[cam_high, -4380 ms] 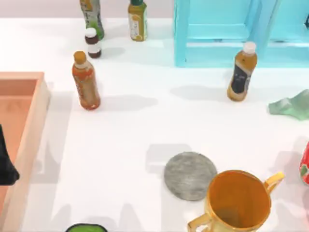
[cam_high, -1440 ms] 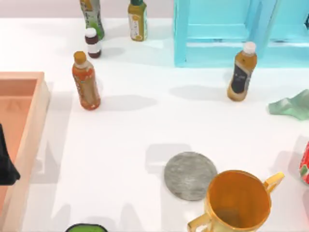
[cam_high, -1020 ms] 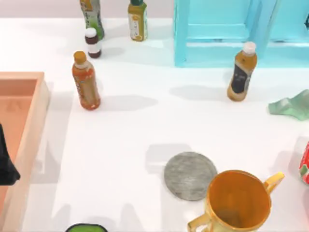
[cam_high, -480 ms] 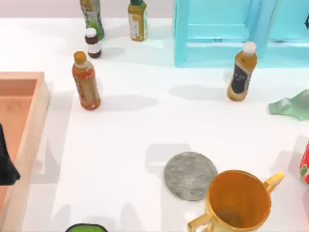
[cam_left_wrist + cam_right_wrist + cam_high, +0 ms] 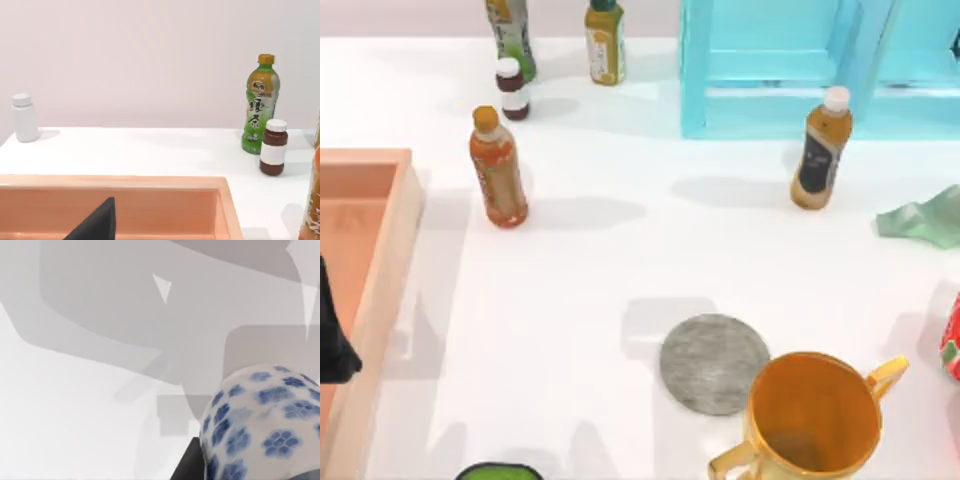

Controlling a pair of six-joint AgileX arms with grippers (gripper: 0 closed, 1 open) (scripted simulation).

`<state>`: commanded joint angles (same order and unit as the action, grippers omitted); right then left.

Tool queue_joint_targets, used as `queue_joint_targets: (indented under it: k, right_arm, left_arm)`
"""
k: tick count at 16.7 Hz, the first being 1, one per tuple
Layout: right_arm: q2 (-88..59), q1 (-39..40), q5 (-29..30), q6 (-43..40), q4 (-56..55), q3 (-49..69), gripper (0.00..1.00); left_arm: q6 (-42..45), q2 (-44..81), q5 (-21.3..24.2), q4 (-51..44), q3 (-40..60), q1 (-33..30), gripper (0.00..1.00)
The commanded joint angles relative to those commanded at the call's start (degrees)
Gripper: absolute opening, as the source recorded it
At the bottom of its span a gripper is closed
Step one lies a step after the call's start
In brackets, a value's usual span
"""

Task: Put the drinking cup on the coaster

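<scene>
Here the coaster (image 5: 714, 363) lies flat on the white table (image 5: 620, 270), bare on top, toward the near edge and right of the middle; the big orange cup's (image 5: 812, 420) rim overlaps its lower right side, so I cannot tell whether the two touch. The orange cup is cut off at the bottom edge, with one handle showing at its upper right and another at its lower left. In the right wrist view a white thing with blue flowers looms very close, its curved wall filling the corner above soft grey shadows on the table; a dark piece sits against its lower side, too little of it showing to say whether the right gripper's fingers are apart or clamped on it. From above, a dark shape (image 5: 334, 335) pokes in at the left edge over the wooden tray (image 5: 382, 270), likely part of the left arm; the left wrist view shows a black wedge (image 5: 97, 224) over that tray, and its fingers' state cannot be told either. A red item (image 5: 951, 340), a green one (image 5: 500, 471) and the blue rack (image 5: 800, 70) are all cut off by the edges.
</scene>
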<state>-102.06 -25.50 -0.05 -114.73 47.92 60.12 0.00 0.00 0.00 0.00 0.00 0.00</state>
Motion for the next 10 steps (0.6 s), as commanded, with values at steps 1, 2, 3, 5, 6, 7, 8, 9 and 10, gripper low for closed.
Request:
queue_joint_targets:
  k: [1, 2, 3, 5, 6, 7, 8, 9, 10]
  right_arm:
    - [0.0, 0.0, 0.0, 0.0, 0.0, 0.0, 0.0]
    - [0.14, 0.31, 0.1, 0.55, 0.1, 0.53, 0.0]
    - [0.44, 0.97, 0.31, 1.67, 0.3, 1.6, 0.0]
    - [1.37, 3.45, 0.98, 5.69, 1.05, 4.95, 0.0]
    - [1.91, 5.26, 1.39, 8.58, 1.62, 7.04, 0.0]
    - [2.42, 7.44, 1.82, 12.14, 2.33, 9.35, 0.0]
    - [2.86, 9.95, 2.24, 16.35, 3.17, 11.77, 0.0]
    - [3.22, 12.71, 2.63, 21.15, 4.12, 14.2, 0.0]
    - [3.46, 15.69, 2.97, 26.54, 5.2, 16.57, 0.0]
  left_arm:
    - [0.0, 0.0, 0.0, 0.0, 0.0, 0.0, 1.0]
    - [0.0, 0.0, 0.0, 0.0, 0.0, 0.0, 1.0]
    - [0.0, 0.0, 0.0, 0.0, 0.0, 0.0, 1.0]
    - [0.0, 0.0, 0.0, 0.0, 0.0, 0.0, 1.0]
    - [0.0, 0.0, 0.0, 0.0, 0.0, 0.0, 1.0]
    - [0.0, 0.0, 0.0, 0.0, 0.0, 0.0, 1.0]
    - [0.0, 0.0, 0.0, 0.0, 0.0, 0.0, 1.0]
    - [0.0, 0.0, 0.0, 0.0, 0.0, 0.0, 1.0]
    - [0.0, 0.0, 0.0, 0.0, 0.0, 0.0, 1.0]
